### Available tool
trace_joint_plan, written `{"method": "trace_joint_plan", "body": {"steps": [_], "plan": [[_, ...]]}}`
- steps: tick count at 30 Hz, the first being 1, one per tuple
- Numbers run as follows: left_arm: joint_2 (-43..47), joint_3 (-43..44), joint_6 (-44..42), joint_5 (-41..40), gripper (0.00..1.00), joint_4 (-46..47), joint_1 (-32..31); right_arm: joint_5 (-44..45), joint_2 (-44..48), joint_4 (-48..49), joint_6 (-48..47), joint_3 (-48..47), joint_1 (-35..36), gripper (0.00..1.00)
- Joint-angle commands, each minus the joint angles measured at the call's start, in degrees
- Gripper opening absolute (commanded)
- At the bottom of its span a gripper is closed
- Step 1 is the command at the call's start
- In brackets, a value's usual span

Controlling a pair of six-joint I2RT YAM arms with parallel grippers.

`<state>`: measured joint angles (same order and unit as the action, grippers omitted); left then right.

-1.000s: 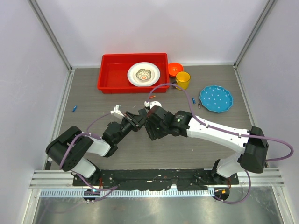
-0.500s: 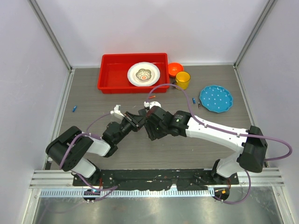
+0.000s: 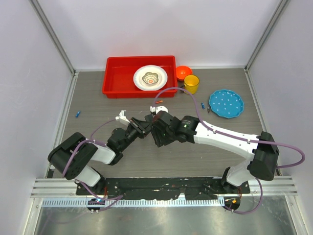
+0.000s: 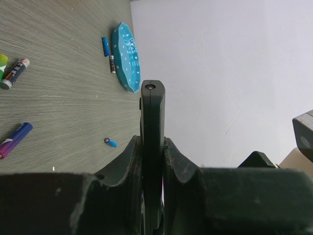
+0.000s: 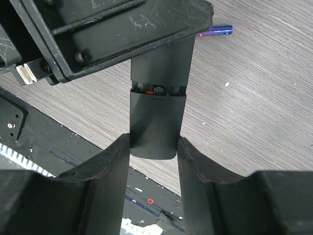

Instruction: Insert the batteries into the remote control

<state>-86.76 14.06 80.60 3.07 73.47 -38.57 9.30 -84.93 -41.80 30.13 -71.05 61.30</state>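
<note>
My left gripper (image 3: 141,126) is shut on the black remote control (image 4: 152,112) and holds it edge-on above the table. In the right wrist view the remote (image 5: 161,68) points down out of the left gripper. Its flat black cover (image 5: 155,125) sits a narrow gap short of closed. An orange battery (image 5: 155,89) shows through that gap. My right gripper (image 5: 153,147) has both fingers against the sides of the cover. The two grippers meet at mid-table, the right one (image 3: 157,131) just right of the left. Loose batteries lie on the table: purple (image 5: 215,31), blue (image 4: 105,46).
A red tray (image 3: 112,73) holding a white plate (image 3: 150,77) stands at the back. An orange bowl (image 3: 183,72) and a yellow cup (image 3: 191,83) are beside it. A teal plate (image 3: 226,103) is at the right. A blue battery (image 3: 78,114) lies far left.
The right gripper has stayed in place. The left arm has not visibly moved.
</note>
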Motion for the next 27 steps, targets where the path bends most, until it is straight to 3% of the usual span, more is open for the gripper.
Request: {"method": "trace_joint_plan", "body": {"steps": [1, 27], "plan": [[1.5, 0.3, 0.3, 0.4, 0.0, 15.1, -0.2, 2.0, -0.4, 0.8, -0.1, -3.0, 0.3, 0.25], [2.9, 0.0, 0.0, 0.9, 0.0, 15.1, -0.2, 2.0, -2.0, 0.1, -0.3, -2.9, 0.2, 0.33]]}}
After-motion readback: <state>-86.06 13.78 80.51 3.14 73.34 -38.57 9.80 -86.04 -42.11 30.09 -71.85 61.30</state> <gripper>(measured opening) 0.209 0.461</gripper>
